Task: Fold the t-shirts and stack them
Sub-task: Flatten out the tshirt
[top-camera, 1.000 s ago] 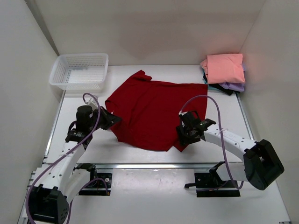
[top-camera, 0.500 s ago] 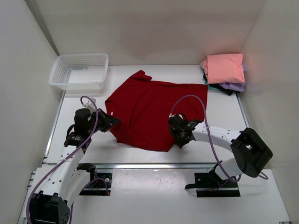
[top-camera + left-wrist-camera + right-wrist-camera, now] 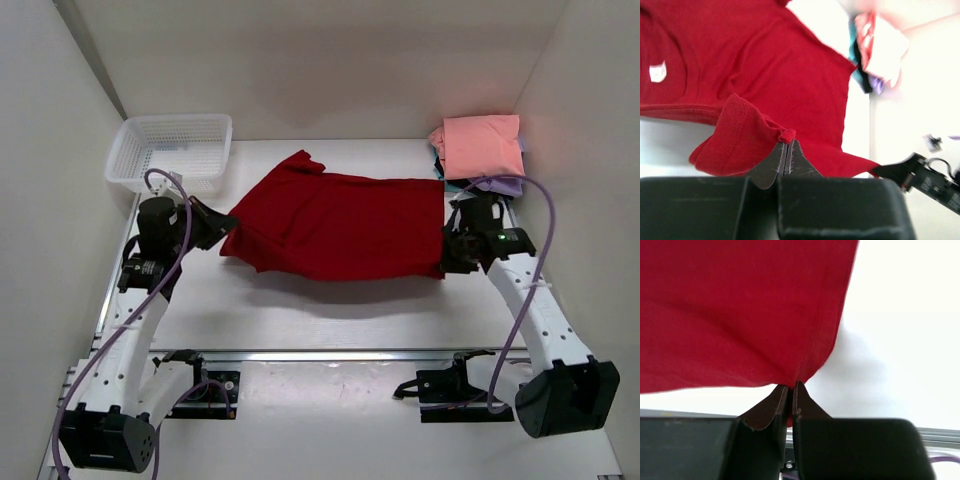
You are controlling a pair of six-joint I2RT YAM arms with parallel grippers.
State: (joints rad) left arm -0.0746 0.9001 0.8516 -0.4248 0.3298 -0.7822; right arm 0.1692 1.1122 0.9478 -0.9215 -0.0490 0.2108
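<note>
So, top view first: one dark red t-shirt is stretched between the two arms. The left gripper is clamped on its sleeve end and the right gripper on the opposite hem corner, probably to pull the cloth taut and flat for a fold. Beyond the right jaws sits one stack of folded shirts, salmon on top with lavender, teal and black edges peeking out, so four I reckon. One white basket sits beyond the left jaws.

Left wrist view: jaws pressed together on a bunched sleeve hem, with the shirt spreading away ahead of them.

Right wrist view: jaws pinched tight on the hem corner, cloth fanning up and left from the tips, white table to their right.
</note>
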